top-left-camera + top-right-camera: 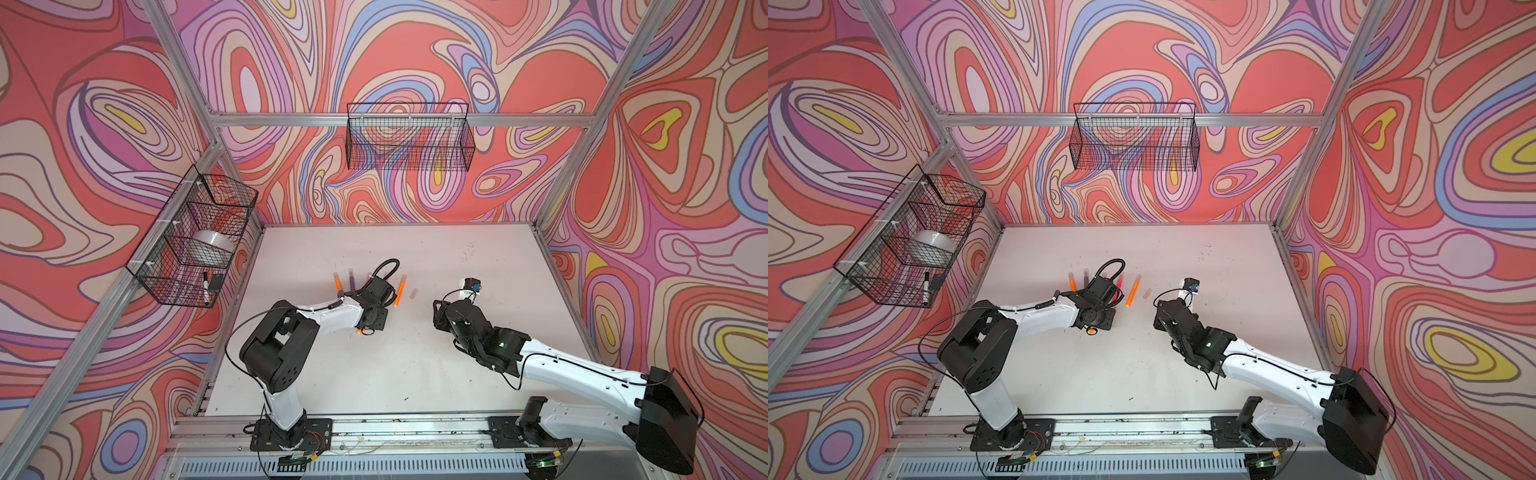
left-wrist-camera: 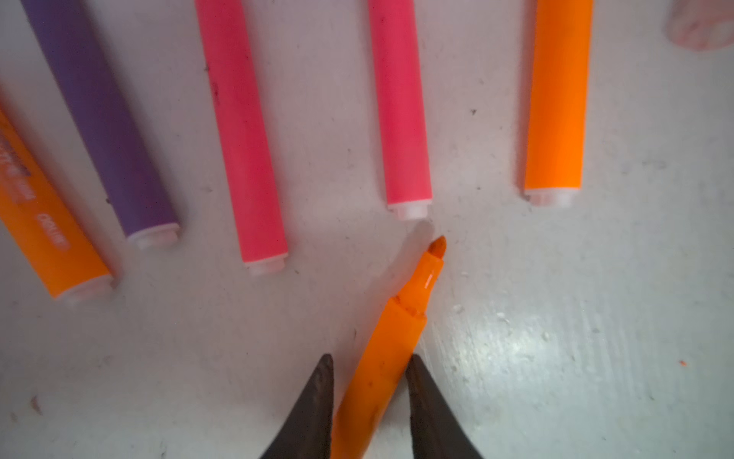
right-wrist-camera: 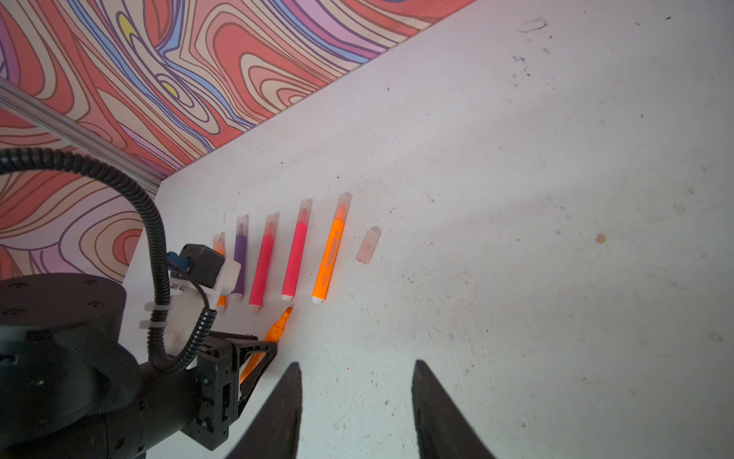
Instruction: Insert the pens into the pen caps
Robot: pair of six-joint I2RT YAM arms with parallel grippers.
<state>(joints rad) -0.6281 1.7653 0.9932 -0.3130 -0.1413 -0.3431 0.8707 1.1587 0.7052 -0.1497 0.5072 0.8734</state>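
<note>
An uncapped orange pen (image 2: pixel 385 357) lies on the white table with its tip toward the row; my left gripper (image 2: pixel 371 357) is closing on its barrel. Beyond it, five pens lie side by side with pen caps on: orange (image 3: pixel 329 258), pink (image 3: pixel 296 254), pink (image 3: pixel 263 262), purple (image 3: pixel 239 262) and an orange one (image 3: pixel 219 248) half hidden by the left wrist. One loose pen cap (image 3: pixel 368 244) lies right of the row, also seen in both top views (image 1: pixel 412 294) (image 1: pixel 1146 294). My right gripper (image 3: pixel 356 363) hangs open over bare table to the right, holding nothing.
A wire basket (image 1: pixel 187 245) on the left wall holds a tape roll and a black-and-white marker (image 1: pixel 205 286). Another wire basket (image 1: pixel 409 137) hangs on the back wall. Aluminium frame posts border the table (image 1: pixel 478 365).
</note>
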